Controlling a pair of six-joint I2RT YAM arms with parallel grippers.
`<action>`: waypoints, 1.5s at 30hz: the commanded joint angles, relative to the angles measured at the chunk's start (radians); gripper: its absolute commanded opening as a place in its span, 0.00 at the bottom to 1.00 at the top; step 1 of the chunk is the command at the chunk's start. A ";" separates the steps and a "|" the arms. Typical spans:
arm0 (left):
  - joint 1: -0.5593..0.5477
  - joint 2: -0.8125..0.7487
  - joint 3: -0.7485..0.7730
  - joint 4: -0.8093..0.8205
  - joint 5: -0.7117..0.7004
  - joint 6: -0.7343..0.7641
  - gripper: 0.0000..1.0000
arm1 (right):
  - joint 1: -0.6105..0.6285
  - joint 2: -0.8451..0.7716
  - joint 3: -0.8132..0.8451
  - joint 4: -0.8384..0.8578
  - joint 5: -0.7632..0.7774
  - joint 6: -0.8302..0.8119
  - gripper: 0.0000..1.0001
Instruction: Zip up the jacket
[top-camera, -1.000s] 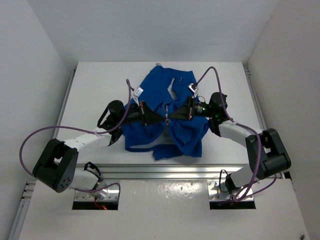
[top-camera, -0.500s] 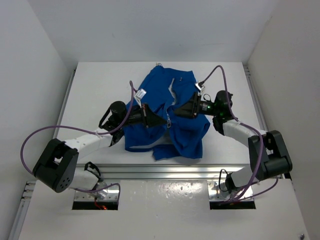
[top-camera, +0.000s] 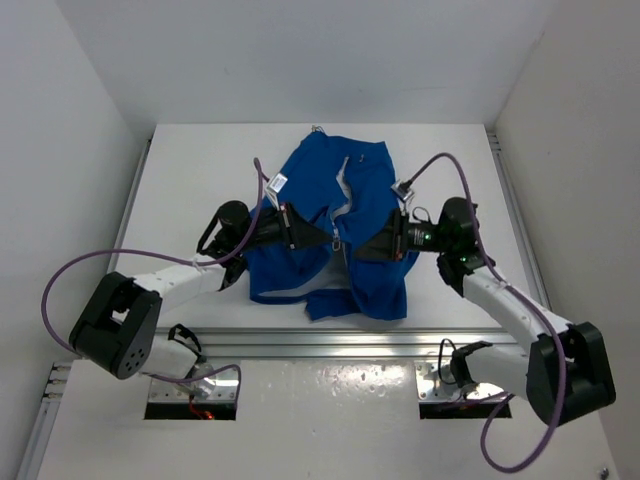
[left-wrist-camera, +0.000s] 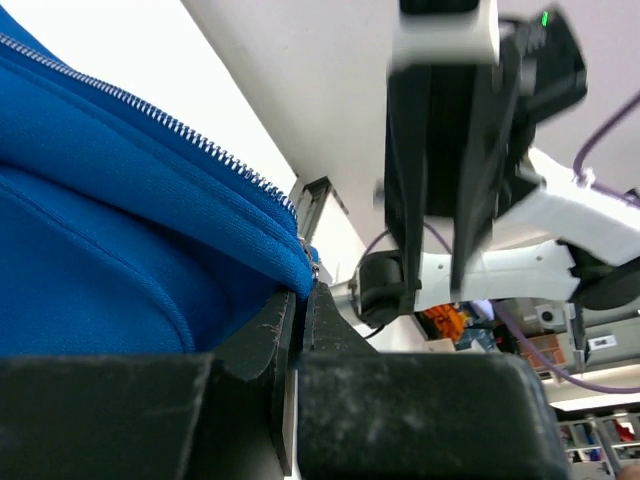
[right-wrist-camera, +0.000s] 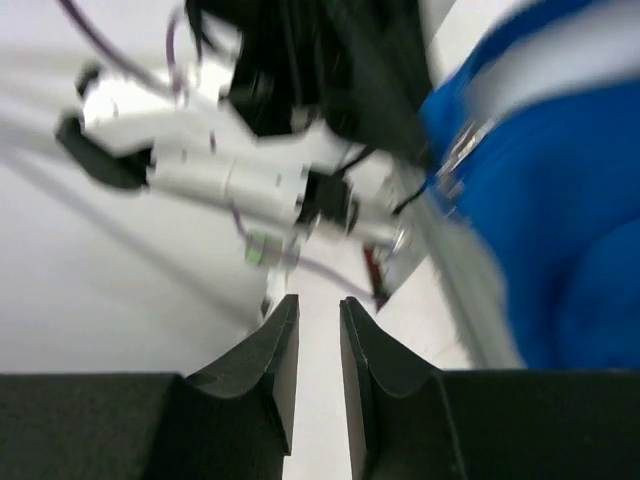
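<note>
The bright blue jacket (top-camera: 330, 190) lies crumpled in the middle of the white table (top-camera: 190, 180), its pale zipper (top-camera: 343, 192) running down the front. My left gripper (top-camera: 322, 238) is shut on the jacket's front edge at the end of the zipper teeth; in the left wrist view the blue fabric (left-wrist-camera: 120, 250) is pinched at the jaw tips of my left gripper (left-wrist-camera: 303, 292). My right gripper (top-camera: 362, 250) hangs just right of the zipper, apart from the fabric. In its blurred wrist view the right gripper (right-wrist-camera: 318, 305) has its jaws slightly apart and empty, with the jacket (right-wrist-camera: 560, 230) at the right.
An aluminium rail (top-camera: 330, 340) runs along the table's near edge. White walls close in on the left, right and back. Purple cables (top-camera: 80, 270) loop from both arms. The left arm (right-wrist-camera: 250, 180) shows opposite in the right wrist view.
My right gripper has drawn away from the zipper, right and toward the near edge, with its jaws now apart. My left gripper stays shut on the jacket edge.
</note>
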 joint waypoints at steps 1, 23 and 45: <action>0.007 0.004 0.017 0.120 0.005 -0.053 0.00 | 0.094 -0.059 -0.054 -0.114 0.025 -0.073 0.24; 0.007 0.004 0.008 0.182 -0.032 -0.147 0.00 | 0.122 0.162 0.027 0.190 0.216 0.091 0.54; 0.007 -0.005 -0.012 0.169 -0.041 -0.144 0.00 | 0.106 0.187 0.109 0.243 0.207 0.077 0.13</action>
